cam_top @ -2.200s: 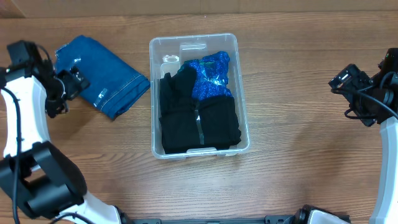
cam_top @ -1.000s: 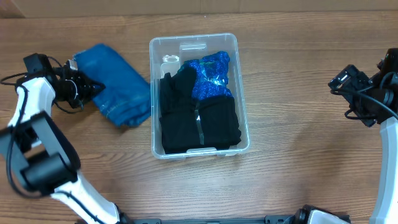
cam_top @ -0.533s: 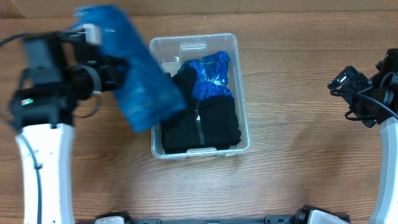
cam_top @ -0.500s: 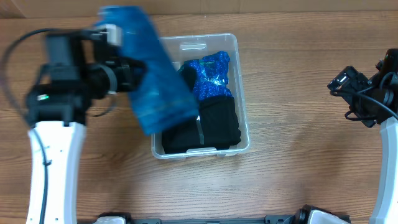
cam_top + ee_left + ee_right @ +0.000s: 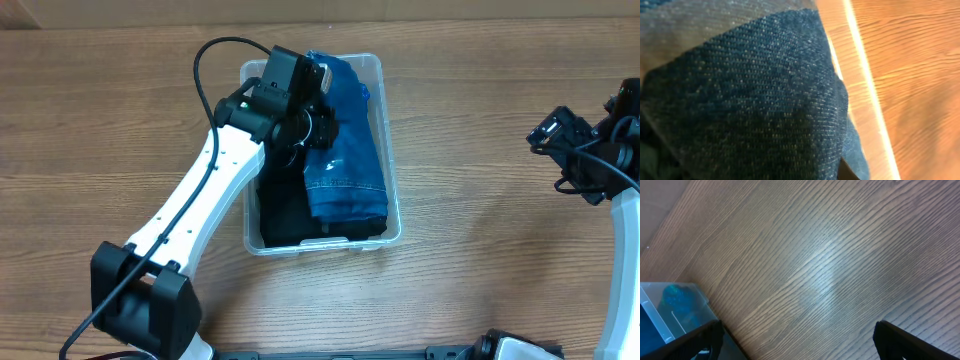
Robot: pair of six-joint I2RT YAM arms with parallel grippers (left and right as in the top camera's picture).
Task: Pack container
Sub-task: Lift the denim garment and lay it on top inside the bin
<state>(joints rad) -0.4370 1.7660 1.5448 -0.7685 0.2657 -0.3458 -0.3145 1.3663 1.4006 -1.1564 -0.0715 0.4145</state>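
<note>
Two arms work at a wooden table (image 5: 480,260). From the lower left of the overhead frame the left arm (image 5: 200,200) slants up toward the upper centre. The left gripper (image 5: 322,128) sits there over the far end of the container (image 5: 392,215), right against a folded blue denim garment (image 5: 345,165). Whether its jaws are pinching the cloth cannot be told: overhead they are hidden, and in the left wrist view denim (image 5: 750,115) fills nearly everything, with table (image 5: 915,75) along the right side.

The container stands at the centre of the overhead frame, long side running top to bottom. The denim lies along its right half, from the far wall down toward the near one. Black clothing (image 5: 280,215) shows in the left half and under the denim's lower edge.

At the right edge, well apart from the container, the right gripper (image 5: 553,132) hangs above bare table. Its fingers are spread wide and hold nothing (image 5: 797,342). In that wrist view a corner of the container (image 5: 670,315) shows at lower left.
</note>
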